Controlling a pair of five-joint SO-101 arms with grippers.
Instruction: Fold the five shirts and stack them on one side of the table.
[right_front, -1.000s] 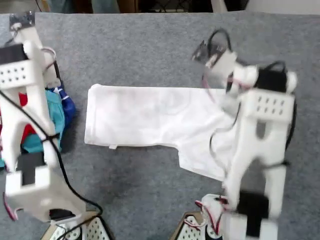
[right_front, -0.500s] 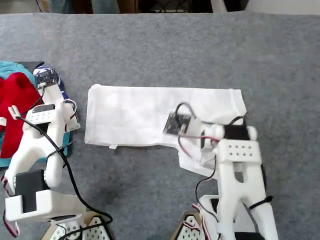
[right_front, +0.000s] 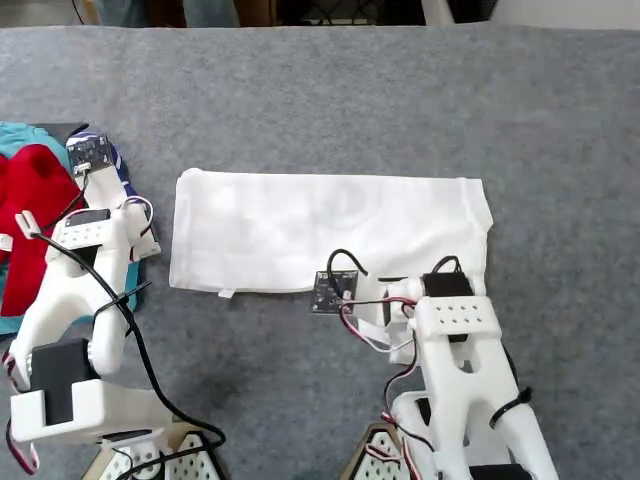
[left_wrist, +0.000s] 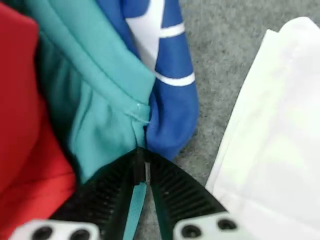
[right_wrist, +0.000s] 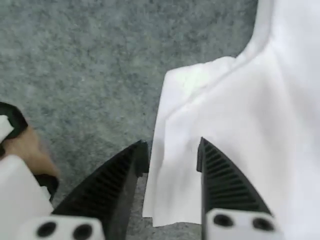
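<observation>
**Right Arm Poised Over a Loose Sleeve**

The white shirt (right_front: 300, 230) lay across the middle of the grey counter (right_front: 300, 90). It was folded into a long band, with one sleeve flap (right_wrist: 200, 100) sticking out from its near edge. The right gripper (right_wrist: 172, 150) hung just over that flap. Its jaws were released and straddled the flap's free edge, with cloth between them but not yet pinched.

At the counter's left side, the left gripper (left_wrist: 142, 167) sat low against a heap made up of a red shirt (right_front: 35, 200), a teal shirt (left_wrist: 95, 110) and a blue shirt (left_wrist: 167, 80). Its jaws were clenched tip to tip at the teal hem. Whether they had caught any cloth could not be told.

The step in hand looked to be tucking the sleeve onto the band. To do it well, the right arm would need to:

- sink until one jaw slid under the flap's edge
- bite near the corner, taking the sleeve and not the body beneath
- lift only slightly and carry the sleeve straight across the band
- let go once the sleeve lay flat

A high lift or a deep bite seemed likely to drag the whole shirt askew.
</observation>
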